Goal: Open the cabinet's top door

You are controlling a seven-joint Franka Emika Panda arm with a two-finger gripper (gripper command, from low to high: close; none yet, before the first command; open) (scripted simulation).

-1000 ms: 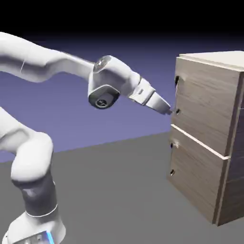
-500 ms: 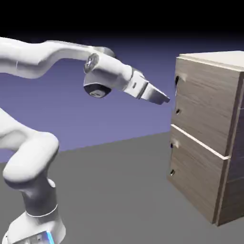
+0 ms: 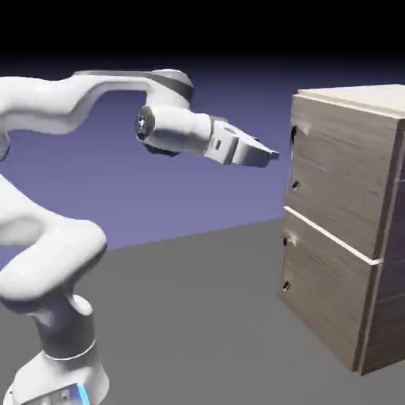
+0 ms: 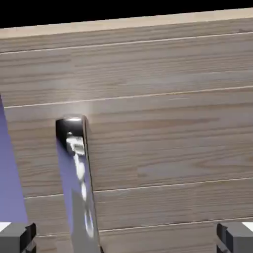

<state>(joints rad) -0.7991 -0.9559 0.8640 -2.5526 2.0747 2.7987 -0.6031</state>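
Note:
The cabinet (image 3: 348, 229) of grey-brown wood grain stands at the exterior view's right, and its top door (image 3: 336, 178) lies flush and shut. A slim vertical handle (image 3: 293, 159) runs along that door's left edge. My gripper (image 3: 271, 155) points almost level at the handle's upper part, a short gap away and touching nothing. In the hand view the top door (image 4: 163, 133) fills the picture, with the shiny handle (image 4: 79, 183) left of centre. Both fingertips (image 4: 17, 237) sit far apart at the bottom corners, so the gripper (image 4: 126, 239) is open and holds nothing.
The lower door (image 3: 328, 297), with its own small handle mounts, sits under the top door. The cabinet rests on the grey floor (image 3: 198, 316). My arm's elbow and base (image 3: 55, 316) rise at the lower left.
The hand has risen from near the handle's lower mount and drawn back a little to the left. The wrist has levelled out. The fingers stay open.

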